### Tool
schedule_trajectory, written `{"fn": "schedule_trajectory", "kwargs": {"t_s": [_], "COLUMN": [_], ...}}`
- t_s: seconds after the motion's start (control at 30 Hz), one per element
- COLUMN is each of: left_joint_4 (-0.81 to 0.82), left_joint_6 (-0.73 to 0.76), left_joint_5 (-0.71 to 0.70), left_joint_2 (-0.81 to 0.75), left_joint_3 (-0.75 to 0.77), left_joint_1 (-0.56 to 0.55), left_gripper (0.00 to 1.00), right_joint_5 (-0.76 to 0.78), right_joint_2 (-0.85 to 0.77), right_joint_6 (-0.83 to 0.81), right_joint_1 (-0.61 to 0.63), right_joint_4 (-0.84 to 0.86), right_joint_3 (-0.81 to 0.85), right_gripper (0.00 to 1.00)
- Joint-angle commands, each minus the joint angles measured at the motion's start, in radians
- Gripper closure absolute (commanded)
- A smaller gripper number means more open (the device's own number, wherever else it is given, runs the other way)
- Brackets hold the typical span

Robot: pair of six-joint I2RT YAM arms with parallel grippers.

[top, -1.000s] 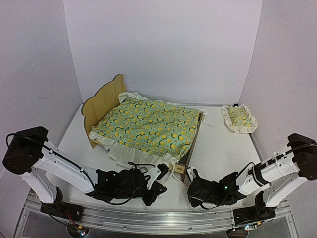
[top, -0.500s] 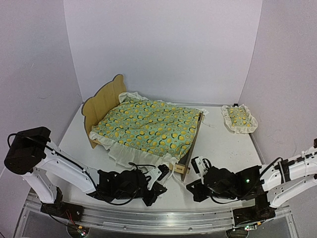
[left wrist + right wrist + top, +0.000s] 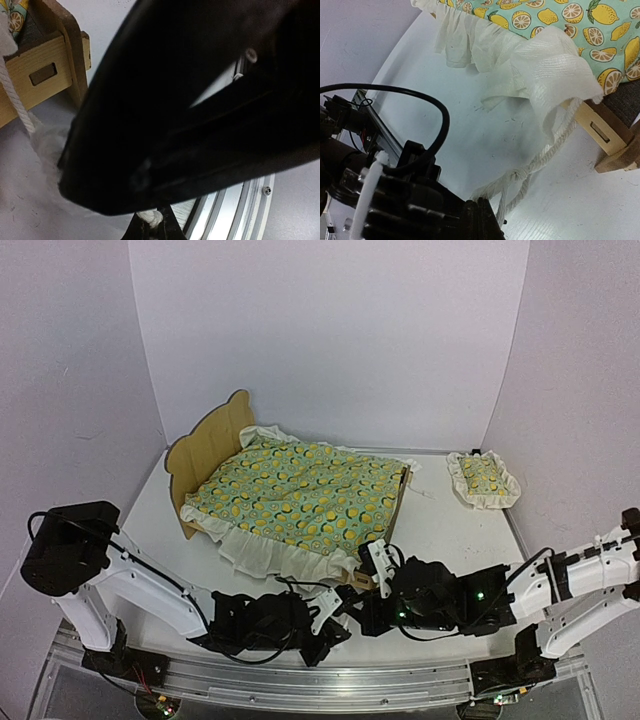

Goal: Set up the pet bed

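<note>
The pet bed stood at the left rear of the table under a lemon-print blanket. By its near foot corner, the left gripper pinched a white cord. The right gripper was closed, the cord reaching its tips, any hold unclear.
</note>
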Motion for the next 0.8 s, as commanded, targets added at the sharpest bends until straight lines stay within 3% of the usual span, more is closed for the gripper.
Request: {"fn": "schedule_trajectory", "kwargs": {"t_s": [0.0, 0.23, 0.27, 0.3, 0.43, 0.57, 0.77], "left_joint_4": [0.082, 0.111, 0.11, 0.108, 0.116, 0.088, 0.074], "left_joint_6": [0.007, -0.076, -0.092, -0.105, -0.193, -0.172, 0.078], "left_joint_5": [0.007, 0.154, 0.181, 0.196, 0.139, 0.004, -0.186], "left_joint_2": [-0.024, -0.112, -0.123, -0.139, -0.263, -0.316, -0.264], "left_joint_3": [-0.013, -0.084, -0.1, -0.117, -0.229, -0.237, -0.154], "left_joint_1": [-0.008, -0.008, -0.008, -0.008, -0.005, 0.005, 0.007], "left_gripper": [0.9, 0.43, 0.08, 0.01, 0.01, 0.02, 0.02], "right_joint_5": [-0.042, -0.095, -0.097, -0.099, -0.118, -0.151, -0.181], "right_joint_2": [0.061, 0.099, 0.099, 0.1, 0.122, 0.141, 0.145], "right_joint_6": [0.051, 0.046, 0.044, 0.041, 0.019, 0.002, 0.008], "right_joint_1": [-0.025, -0.036, -0.036, -0.038, -0.038, -0.039, -0.039], "right_joint_4": [0.131, 0.174, 0.174, 0.174, 0.176, 0.18, 0.185], "right_joint_3": [0.045, 0.033, 0.031, 0.029, 0.035, 0.049, 0.056], "right_gripper": [1.0, 1.0, 1.0, 1.0, 1.0, 1.0, 1.0]}}
